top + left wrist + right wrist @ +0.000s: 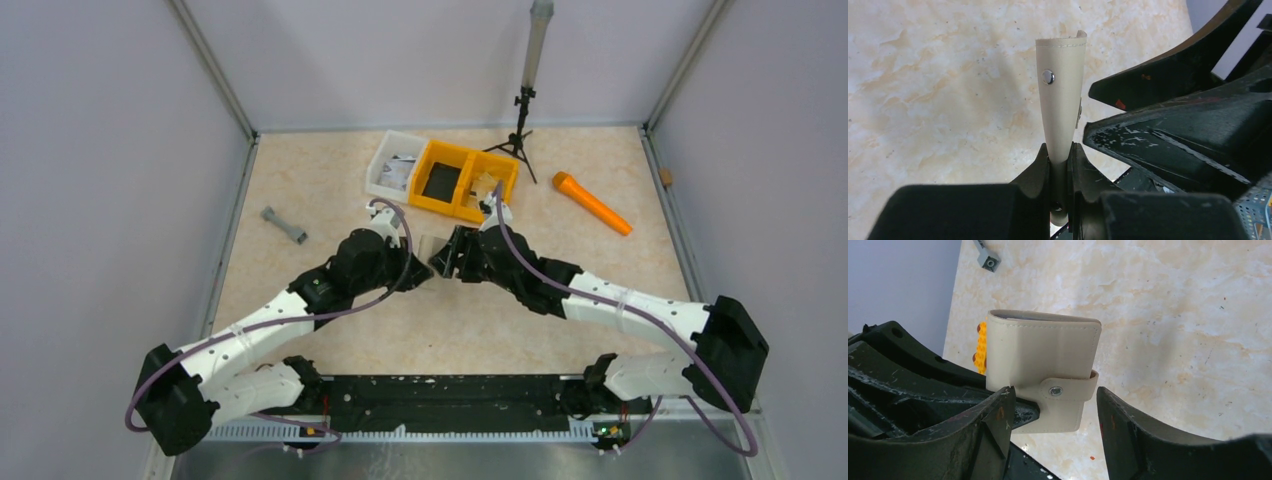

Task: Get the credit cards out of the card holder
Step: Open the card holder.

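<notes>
Nearest your left wrist lens, the left gripper (1060, 161) has its black fingers pinched tight on the lower edge of the card holder (1062, 100). The holder stands up edge-on from them, beige, with a metal snap (1048, 76) near its top.

From the right wrist you face the holder's broad beige side, its strap (1068, 389) snapped across the lower part. The right gripper (1053, 402) is spread wide, one finger on either side of that strap end. You cannot tell whether the left-hand finger touches the holder; the other stands apart from it.

From above, take the yellow bin (468, 182) as your mark. Both grippers meet nose to nose just on the near side of it, with the holder between them. The white bin (383, 168) touches its left side, and a small tripod (518, 135) stands just beyond its right far corner. An orange tool (592, 203) lies to its right. A grey piece (284, 225) lies well to its left, past the white bin.
</notes>
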Robot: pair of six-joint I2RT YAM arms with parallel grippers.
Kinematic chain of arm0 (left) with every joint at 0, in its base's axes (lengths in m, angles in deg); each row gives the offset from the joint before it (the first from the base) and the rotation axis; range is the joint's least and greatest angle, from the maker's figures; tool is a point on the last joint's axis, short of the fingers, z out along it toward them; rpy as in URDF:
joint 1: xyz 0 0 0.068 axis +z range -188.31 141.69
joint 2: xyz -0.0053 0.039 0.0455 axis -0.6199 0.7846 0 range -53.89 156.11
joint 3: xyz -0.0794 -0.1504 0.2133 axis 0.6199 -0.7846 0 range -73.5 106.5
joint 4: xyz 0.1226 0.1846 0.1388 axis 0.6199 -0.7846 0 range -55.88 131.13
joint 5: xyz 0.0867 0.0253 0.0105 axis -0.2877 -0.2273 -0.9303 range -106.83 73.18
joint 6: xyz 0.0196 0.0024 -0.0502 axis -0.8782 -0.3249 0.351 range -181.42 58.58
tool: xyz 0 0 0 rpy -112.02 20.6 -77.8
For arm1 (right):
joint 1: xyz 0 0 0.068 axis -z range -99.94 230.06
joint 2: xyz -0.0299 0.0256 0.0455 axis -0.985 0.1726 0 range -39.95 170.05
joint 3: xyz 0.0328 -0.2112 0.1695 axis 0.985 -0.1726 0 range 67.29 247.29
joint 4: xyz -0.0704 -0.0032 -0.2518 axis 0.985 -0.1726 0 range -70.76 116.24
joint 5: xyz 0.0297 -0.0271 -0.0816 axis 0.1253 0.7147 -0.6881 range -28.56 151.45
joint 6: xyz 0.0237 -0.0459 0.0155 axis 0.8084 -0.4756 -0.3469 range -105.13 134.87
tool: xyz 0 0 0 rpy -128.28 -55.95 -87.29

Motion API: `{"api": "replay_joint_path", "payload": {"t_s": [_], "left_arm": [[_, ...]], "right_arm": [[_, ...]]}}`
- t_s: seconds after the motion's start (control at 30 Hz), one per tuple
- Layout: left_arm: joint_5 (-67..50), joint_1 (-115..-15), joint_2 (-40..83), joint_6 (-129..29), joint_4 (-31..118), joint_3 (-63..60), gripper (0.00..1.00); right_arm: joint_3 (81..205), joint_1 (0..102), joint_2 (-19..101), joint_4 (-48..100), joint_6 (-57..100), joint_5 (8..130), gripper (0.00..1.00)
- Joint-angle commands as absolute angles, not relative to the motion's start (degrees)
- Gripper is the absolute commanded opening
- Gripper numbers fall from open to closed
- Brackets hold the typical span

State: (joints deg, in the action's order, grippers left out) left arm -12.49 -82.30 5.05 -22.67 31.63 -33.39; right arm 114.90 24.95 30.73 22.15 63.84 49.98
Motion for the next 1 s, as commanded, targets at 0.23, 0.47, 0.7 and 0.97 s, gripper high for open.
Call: {"api": "replay_joint_path", "payload": {"t_s": [0.23, 0.47, 0.7, 0.97], "left_arm": [[-10.6, -82.4, 0.8, -19.3, 40.1, -33.9, 0.0], [-12.3, -82.4, -0.1, -20.4, 38.2, -33.7, 0.0], [-15.6, -82.4, -0.8, -22.0, 35.2, -33.0, 0.0], [-16.3, -82.3, -1.2, -21.9, 33.6, -32.5, 0.0]], "right_arm": [[113.7, 24.3, 32.3, 24.4, 64.5, 45.9, 0.39], [113.4, 24.3, 30.9, 20.5, 63.3, 44.2, 0.15], [114.1, 24.4, 29.1, 15.5, 60.8, 41.6, 0.0], [113.4, 24.9, 26.6, 11.9, 58.7, 39.3, 0.2]]}}
